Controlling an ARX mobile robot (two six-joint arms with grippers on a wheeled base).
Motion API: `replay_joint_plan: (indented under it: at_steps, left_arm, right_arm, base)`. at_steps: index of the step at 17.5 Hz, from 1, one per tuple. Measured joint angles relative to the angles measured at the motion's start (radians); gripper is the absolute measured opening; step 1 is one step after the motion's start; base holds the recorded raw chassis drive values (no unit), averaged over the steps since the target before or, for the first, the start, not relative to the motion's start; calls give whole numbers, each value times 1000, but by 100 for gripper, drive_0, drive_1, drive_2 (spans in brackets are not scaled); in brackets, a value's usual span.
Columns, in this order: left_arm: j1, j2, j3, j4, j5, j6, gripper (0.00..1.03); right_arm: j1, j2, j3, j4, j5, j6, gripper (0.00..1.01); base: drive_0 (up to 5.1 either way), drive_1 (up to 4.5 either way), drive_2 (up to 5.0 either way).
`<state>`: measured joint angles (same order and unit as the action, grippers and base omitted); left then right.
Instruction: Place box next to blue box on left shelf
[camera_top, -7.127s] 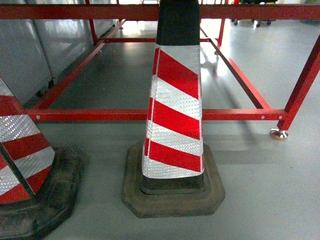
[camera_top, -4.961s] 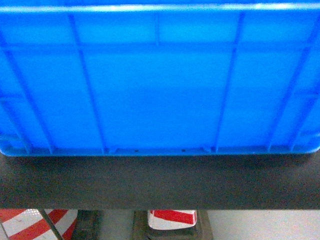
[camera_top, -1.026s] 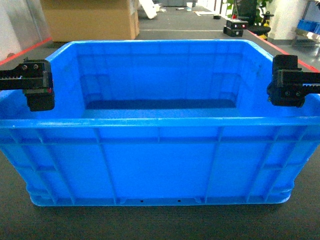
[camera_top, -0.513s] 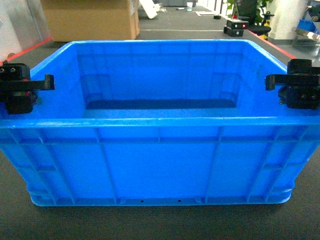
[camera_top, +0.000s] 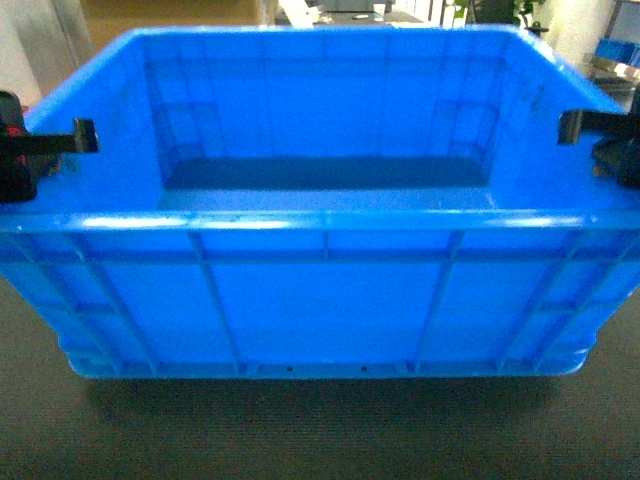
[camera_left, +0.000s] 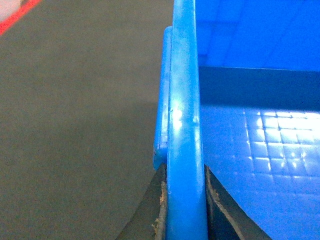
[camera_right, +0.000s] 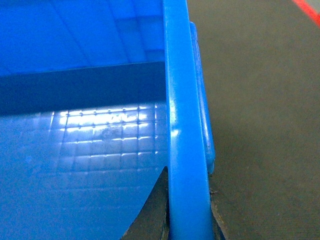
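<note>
The box (camera_top: 320, 290), a large bright-blue crate with a ribbed outer wall, fills the head view with its open top toward me. My left gripper (camera_top: 68, 140) clamps its left side rim. My right gripper (camera_top: 585, 125) clamps the right side rim. In the left wrist view the dark jaws of the left gripper (camera_left: 185, 210) press both faces of the rim of the box (camera_left: 182, 100). In the right wrist view the right gripper (camera_right: 189, 210) grips the rim of the box (camera_right: 177, 100) the same way. The other blue box and the left shelf are out of view.
A dark grey mat-like surface (camera_top: 300, 430) lies under and around the crate. A red edge line shows at the surface's border (camera_left: 15, 15) (camera_right: 310, 10). A cardboard carton (camera_top: 170, 10) stands behind the crate.
Both grippers turned from the crate's sides onto its side rims and shut on them. The crate now looks larger and higher in the head view than half a second ago.
</note>
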<state>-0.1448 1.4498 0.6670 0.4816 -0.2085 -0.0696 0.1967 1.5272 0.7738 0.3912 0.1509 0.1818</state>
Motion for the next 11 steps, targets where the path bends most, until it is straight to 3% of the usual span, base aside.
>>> replay_joint_plan:
  at_steps: [4,8,11]
  left_arm:
    - [-42,-227,-119,103,-50,18,11]
    - [-95,-436,-257,30,-99,24,11]
    - [-144,-578,-297,-10,-142,33,11]
  right_arm:
    - [12,-246,-123,55,42,-22,9]
    - [33,-446,-285,-2,74,-22,9]
    - [52,-566,-335,-14,98,-29,9]
  base:
    - [0,0,0]
    - [0,0,0]
    - [0,0,0]
